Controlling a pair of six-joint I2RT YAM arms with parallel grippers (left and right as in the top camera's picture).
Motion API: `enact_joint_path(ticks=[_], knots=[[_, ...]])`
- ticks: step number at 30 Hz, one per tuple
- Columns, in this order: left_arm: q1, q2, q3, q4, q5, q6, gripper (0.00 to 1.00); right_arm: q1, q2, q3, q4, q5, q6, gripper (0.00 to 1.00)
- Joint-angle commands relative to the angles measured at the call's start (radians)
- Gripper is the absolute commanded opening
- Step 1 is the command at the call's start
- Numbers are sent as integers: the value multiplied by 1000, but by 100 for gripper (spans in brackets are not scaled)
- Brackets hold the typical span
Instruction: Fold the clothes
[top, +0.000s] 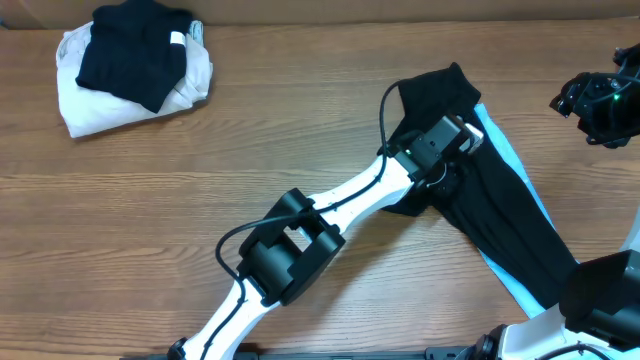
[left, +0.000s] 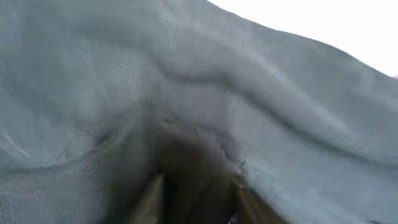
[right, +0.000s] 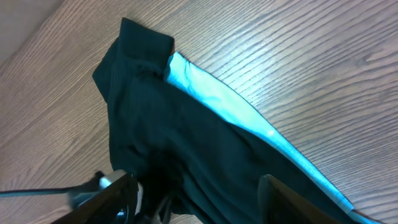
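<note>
A black garment (top: 500, 210) with a light blue stripe lies crumpled on the right side of the wooden table. It also shows in the right wrist view (right: 186, 118). My left gripper (top: 463, 140) sits on its upper part. In the left wrist view the fingers (left: 199, 196) are closing on a fold of the mesh fabric (left: 186, 81), which fills the frame. My right gripper (top: 578, 98) hovers above the table's far right. Its fingers (right: 193, 190) are wide apart and empty above the garment.
A pile of folded clothes (top: 135, 60), a black piece on top of a white one, lies at the table's far left corner. The left arm (top: 300, 240) stretches diagonally across the table's middle. The right arm's base (top: 600, 300) is at the bottom right.
</note>
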Motion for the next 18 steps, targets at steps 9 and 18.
enact_joint_path(ticks=[9,18], knots=[[113,-55,378,-316,-142,-6,4,1,3,10,5,-2,-4,63],[317,-185,973,-643,-142,-7,4,3,3,10,-70,-1,-35,63]])
